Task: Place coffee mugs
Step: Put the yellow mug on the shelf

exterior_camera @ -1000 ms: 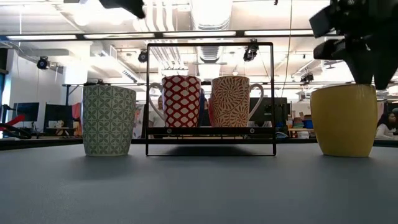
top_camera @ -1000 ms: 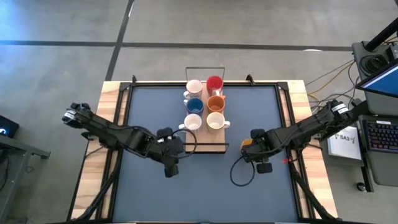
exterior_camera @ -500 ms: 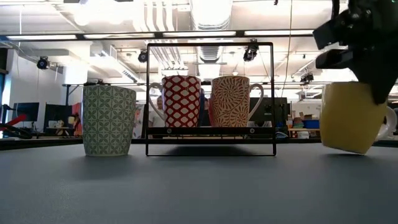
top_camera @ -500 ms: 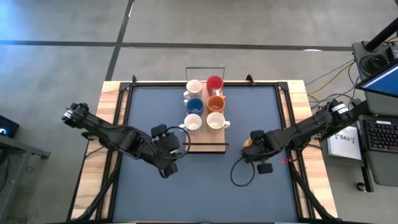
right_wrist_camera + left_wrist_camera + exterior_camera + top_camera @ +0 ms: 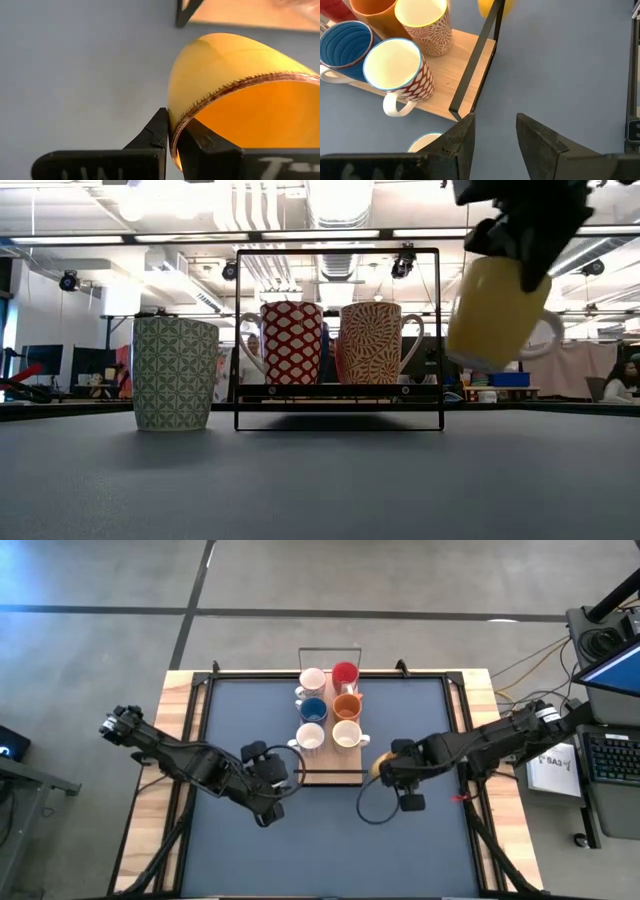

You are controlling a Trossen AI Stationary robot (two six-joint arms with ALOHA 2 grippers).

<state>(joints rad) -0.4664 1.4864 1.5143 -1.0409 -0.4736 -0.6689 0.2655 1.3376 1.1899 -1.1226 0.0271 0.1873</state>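
The right gripper (image 5: 172, 131) is clamped on the rim of a yellow mug (image 5: 492, 313) — one finger inside, one outside — and holds it tilted in the air, clear of the table (image 5: 330, 850), just right of the wooden tray's (image 5: 340, 777) near corner. The right arm reaches in low from the right edge. The left gripper (image 5: 492, 131) hangs with fingers spread and empty by the tray's near-left side, close to a green-patterned mug (image 5: 175, 372) standing on the table. Six mugs (image 5: 330, 706) sit in the tray.

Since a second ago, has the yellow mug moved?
Yes. The yellow mug, pinched at its rim by the right gripper, is lifted off the table, tilted, and carried toward the black wire rack.
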